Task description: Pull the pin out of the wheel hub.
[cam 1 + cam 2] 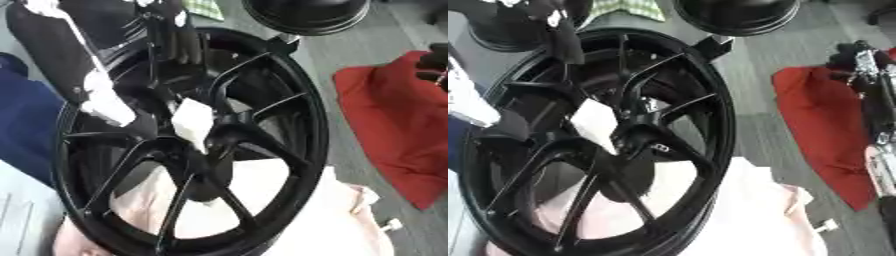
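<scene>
No text, brand, number or sign can be read anywhere in either view. The white tag (597, 122) lying against the spokes of the black wheel hub (645, 135), just left of the hub's centre, shows a blank face with no print that can be made out. A small pale mark (661, 147) sits on the hub just right of its centre, too blurred to tell whether it is lettering. The white patches (103, 97) on the black arm left of the hub carry no legible marking.
</scene>
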`<action>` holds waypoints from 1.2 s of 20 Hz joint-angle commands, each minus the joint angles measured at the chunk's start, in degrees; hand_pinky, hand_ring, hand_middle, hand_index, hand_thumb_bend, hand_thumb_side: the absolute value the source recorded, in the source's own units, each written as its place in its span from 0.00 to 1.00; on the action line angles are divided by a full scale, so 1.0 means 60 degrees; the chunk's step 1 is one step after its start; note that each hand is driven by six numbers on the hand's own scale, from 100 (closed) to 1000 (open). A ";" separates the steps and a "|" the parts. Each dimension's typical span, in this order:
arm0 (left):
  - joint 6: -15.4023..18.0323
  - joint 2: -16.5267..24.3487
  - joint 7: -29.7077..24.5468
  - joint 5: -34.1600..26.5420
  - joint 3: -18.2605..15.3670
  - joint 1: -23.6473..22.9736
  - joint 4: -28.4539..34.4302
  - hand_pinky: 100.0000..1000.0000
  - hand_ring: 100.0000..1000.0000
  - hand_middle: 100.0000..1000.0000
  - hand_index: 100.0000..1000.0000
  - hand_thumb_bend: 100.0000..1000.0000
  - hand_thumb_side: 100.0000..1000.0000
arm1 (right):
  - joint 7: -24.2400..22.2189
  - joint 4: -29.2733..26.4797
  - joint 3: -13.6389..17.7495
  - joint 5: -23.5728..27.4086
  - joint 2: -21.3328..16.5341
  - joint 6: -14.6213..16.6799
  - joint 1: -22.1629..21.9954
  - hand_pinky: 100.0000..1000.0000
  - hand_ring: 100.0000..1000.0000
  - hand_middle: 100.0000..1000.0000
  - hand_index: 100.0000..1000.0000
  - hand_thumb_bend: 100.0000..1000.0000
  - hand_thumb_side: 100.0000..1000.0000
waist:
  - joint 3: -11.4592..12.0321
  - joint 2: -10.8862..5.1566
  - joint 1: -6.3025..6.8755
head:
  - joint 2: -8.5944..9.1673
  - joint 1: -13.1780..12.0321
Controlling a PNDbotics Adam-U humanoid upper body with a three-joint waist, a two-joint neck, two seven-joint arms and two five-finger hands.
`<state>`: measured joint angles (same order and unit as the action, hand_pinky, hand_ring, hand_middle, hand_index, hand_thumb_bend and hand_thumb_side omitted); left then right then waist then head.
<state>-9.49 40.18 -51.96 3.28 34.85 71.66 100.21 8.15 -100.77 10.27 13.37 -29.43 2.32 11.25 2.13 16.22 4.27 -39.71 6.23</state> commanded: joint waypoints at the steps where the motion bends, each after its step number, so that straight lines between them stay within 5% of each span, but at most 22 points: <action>1: -0.0077 -0.0097 -0.0002 -0.0085 0.0072 0.0233 -0.0265 0.72 0.69 0.63 0.77 0.56 0.29 | -0.0025 -0.0080 0.0058 0.0047 -0.0120 0.0005 0.0130 0.70 0.68 0.59 0.70 0.00 0.76 | -0.0040 -0.0125 -0.0025 | -0.0010 -0.0110; 24: 0.0170 -0.0585 -0.0002 0.0057 0.0661 -0.0288 -0.1858 0.70 0.66 0.57 0.73 0.52 0.17 | 0.0038 -0.0100 0.0098 0.0131 0.0051 0.0018 0.0299 0.70 0.68 0.58 0.70 0.00 0.76 | -0.0296 0.0021 0.0063 | -0.0180 -0.0178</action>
<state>-8.76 35.98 -51.97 3.50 39.13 69.09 88.88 8.23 -100.74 10.26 13.84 -28.39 2.35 12.56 0.43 17.21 4.86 -41.23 5.13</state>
